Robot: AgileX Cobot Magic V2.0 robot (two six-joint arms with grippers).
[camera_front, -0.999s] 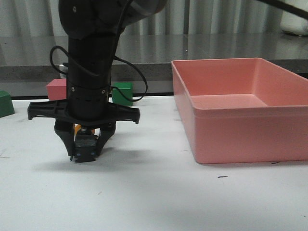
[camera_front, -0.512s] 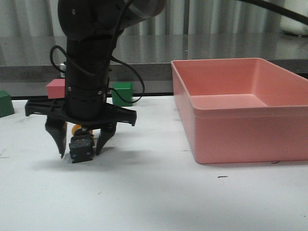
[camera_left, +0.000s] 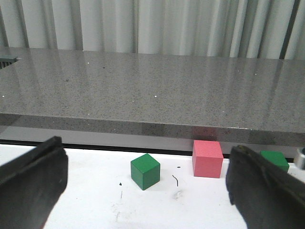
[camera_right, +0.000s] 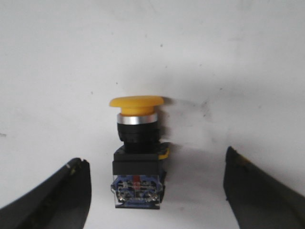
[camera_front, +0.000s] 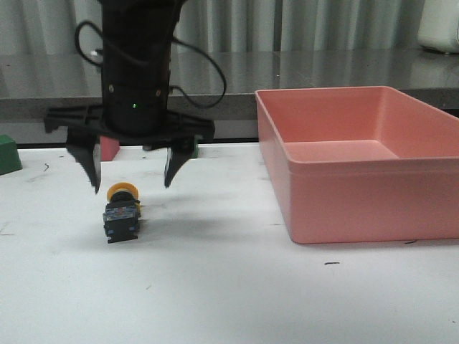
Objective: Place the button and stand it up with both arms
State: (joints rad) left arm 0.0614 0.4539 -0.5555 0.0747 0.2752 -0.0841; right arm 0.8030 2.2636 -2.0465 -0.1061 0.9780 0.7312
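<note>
The button (camera_front: 122,213) lies on its side on the table (camera_front: 229,301), toward the left edge, long axis front to back: yellow cap toward the far edge, bluish base toward the near edge. The right gripper (camera_front: 131,170) hangs above it, released, jaws spread wide. The left gripper (camera_left: 143,191) also appears spread, empty.

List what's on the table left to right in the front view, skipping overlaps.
green cube → button → pink bin
</note>
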